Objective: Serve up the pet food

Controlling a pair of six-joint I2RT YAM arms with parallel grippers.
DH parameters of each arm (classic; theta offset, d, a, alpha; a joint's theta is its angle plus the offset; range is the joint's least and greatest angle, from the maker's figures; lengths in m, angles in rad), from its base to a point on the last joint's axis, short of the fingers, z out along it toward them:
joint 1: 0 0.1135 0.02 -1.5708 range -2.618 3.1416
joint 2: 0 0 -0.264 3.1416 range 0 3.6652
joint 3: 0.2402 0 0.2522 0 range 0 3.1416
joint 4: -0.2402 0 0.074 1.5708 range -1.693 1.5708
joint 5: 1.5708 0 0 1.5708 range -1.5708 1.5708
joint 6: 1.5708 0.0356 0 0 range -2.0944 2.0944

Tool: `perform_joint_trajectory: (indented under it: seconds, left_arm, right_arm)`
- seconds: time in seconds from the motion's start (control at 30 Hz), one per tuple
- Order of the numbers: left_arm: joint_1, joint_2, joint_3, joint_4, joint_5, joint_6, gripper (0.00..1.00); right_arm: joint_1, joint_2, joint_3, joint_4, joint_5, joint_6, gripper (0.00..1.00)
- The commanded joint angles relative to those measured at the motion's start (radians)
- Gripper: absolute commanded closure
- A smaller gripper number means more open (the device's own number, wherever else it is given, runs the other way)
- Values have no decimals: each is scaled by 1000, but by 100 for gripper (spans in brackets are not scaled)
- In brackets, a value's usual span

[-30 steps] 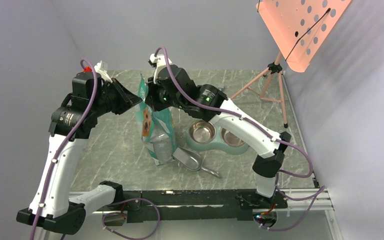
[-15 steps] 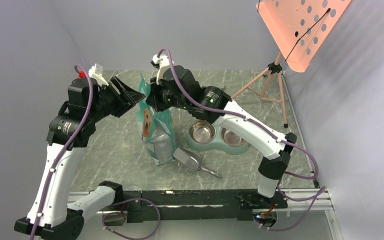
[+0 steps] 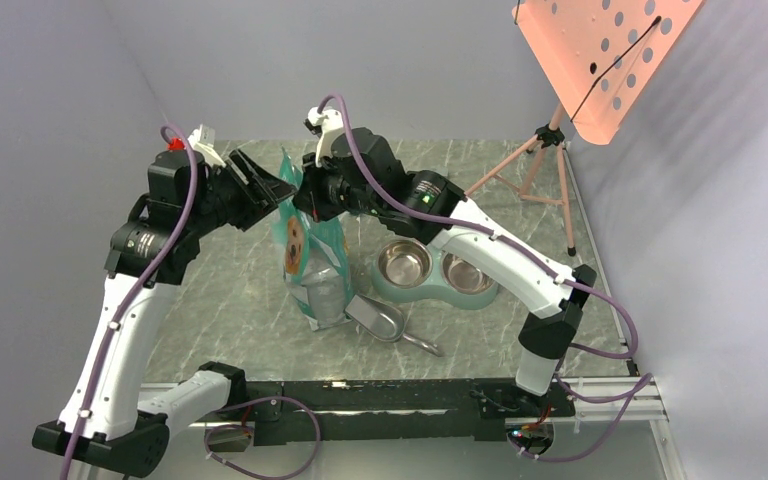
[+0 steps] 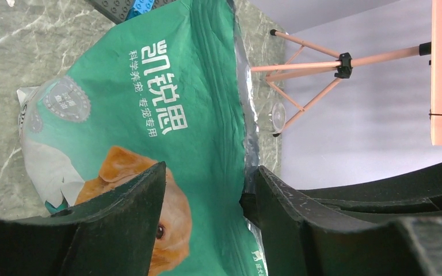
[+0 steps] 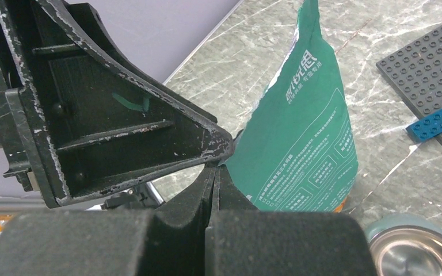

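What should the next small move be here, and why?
Probably close the left hand on the pouch near its top. That hand is open, with the pouch's upper edge showing in its gap, while the right hand is pinched shut on that edge. A grip on each side would let them pull the mouth open.

Pet food, unseen inside its standing pouch

The pouch (image 3: 312, 250) is teal above and white lower down, printed with a golden dog's face and white Chinese lettering. It stands upright on its base just beside the left end of the twin-bowl dish (image 3: 435, 297), its tall top rising well above that dish. Silver lining shows along one top edge. No kibble can be made out.
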Motion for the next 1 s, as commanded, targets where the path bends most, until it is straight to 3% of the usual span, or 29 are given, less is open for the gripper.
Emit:
perform_joint_trajectory:
  seconds: [0.0,0.3,0.37,0.47,0.63,0.87,0.97]
  left_arm:
    - [-14,11,18,26,7,30,38]
    - [-40,17,11,-12,-24,80,42]
    - [-41,23,18,-46,-47,98,48]
    - [-41,31,7,-52,-44,115,63]
    - [-41,45,18,-76,-63,156,76]
    - [-41,58,29,-81,-58,179,82]
    - [-41,60,18,-63,-31,166,76]
  right_arm:
    - [0,-39,9,25,-29,-21,100]
    - [-2,-42,9,24,-17,-22,100]
    - [-2,-44,10,18,0,-23,100]
    - [0,-42,11,9,26,-24,100]
    - [11,-28,41,-48,131,-36,100]
    - [38,-4,85,-111,264,-62,100]
    - [55,0,97,-105,268,-81,100]
